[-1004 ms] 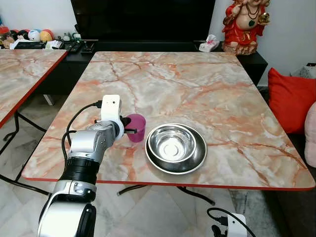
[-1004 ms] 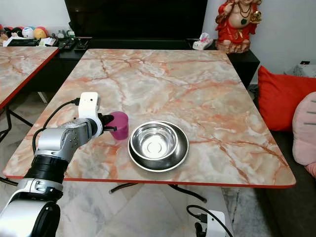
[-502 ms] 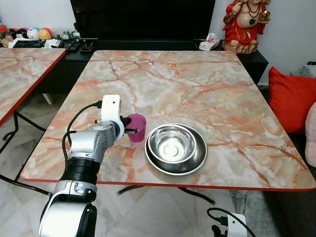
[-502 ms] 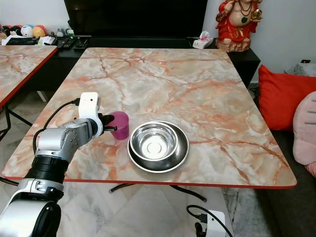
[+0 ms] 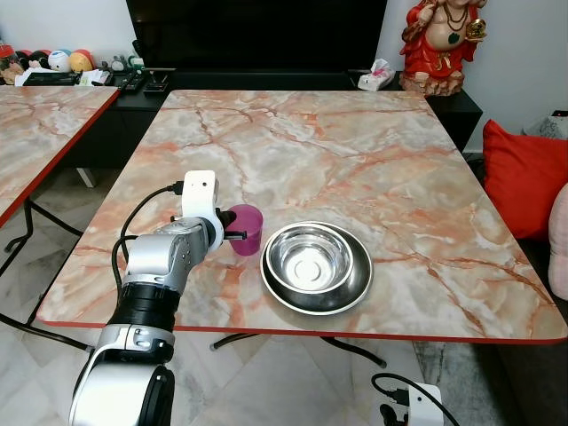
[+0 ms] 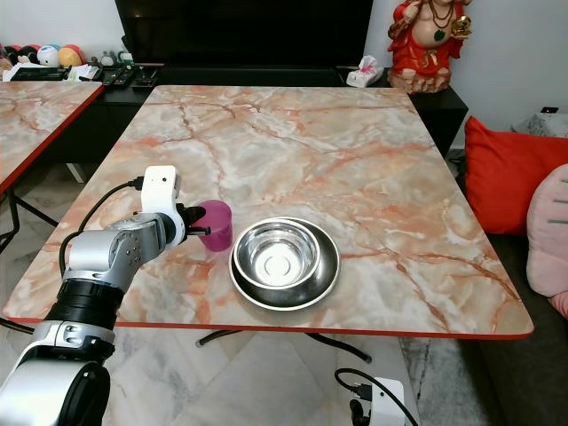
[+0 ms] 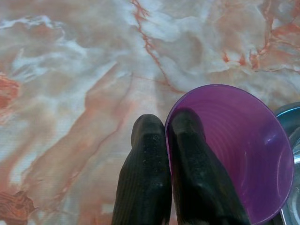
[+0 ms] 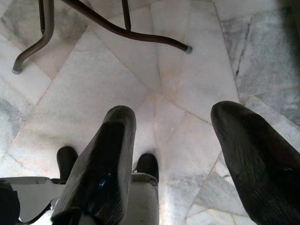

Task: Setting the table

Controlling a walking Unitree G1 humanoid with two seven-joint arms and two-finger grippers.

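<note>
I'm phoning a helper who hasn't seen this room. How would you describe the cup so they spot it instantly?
On the marble table, look near the front edge for the steel bowl. The cup stands just to its left, its rim pinched by the left gripper. It is the lone purple plastic item there.

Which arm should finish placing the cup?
Left. Its gripper is pinching the cup rim beside the bowl; the right gripper hangs open over the floor.
</note>
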